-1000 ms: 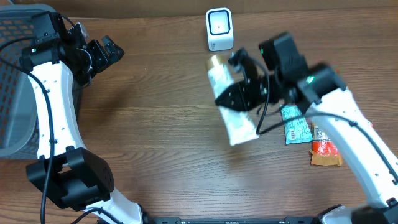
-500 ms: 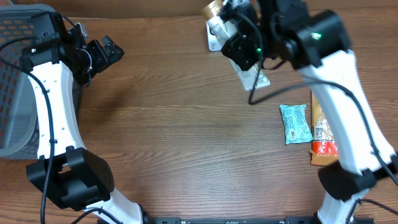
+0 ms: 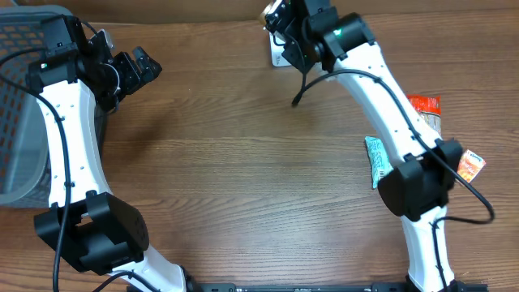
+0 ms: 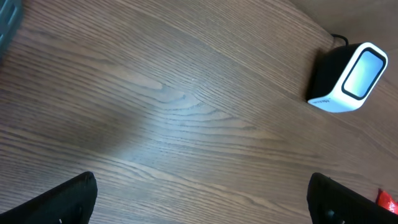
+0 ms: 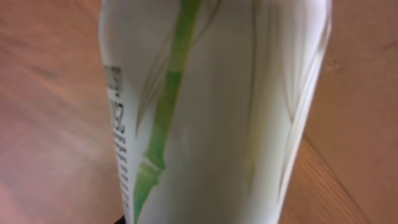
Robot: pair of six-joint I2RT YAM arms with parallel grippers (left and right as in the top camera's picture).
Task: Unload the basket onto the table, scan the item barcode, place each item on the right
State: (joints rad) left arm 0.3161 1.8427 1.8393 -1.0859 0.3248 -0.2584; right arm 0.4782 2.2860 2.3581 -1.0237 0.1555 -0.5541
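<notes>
A white packet (image 5: 211, 112) with a green bamboo print fills the right wrist view, with blurred dark print running down its left edge. My right gripper (image 3: 302, 36) is shut on this packet and holds it at the table's far edge, right over the white scanner (image 3: 279, 55). Only the packet's gold end (image 3: 274, 11) shows from overhead. The left wrist view shows the scanner (image 4: 348, 78) standing on the wood with its window lit. My left gripper (image 3: 142, 69) hangs open and empty at the far left, its fingers wide apart.
A grey mesh basket (image 3: 20, 122) stands at the left edge. On the right lie a teal packet (image 3: 379, 162), a red-orange wrapper (image 3: 426, 108) and a small orange packet (image 3: 470, 166), partly under the right arm. A black cable dangles by the scanner.
The right arm swung from mid-table up to the far edge, carrying the white packet over the scanner. The left arm stayed still.
</notes>
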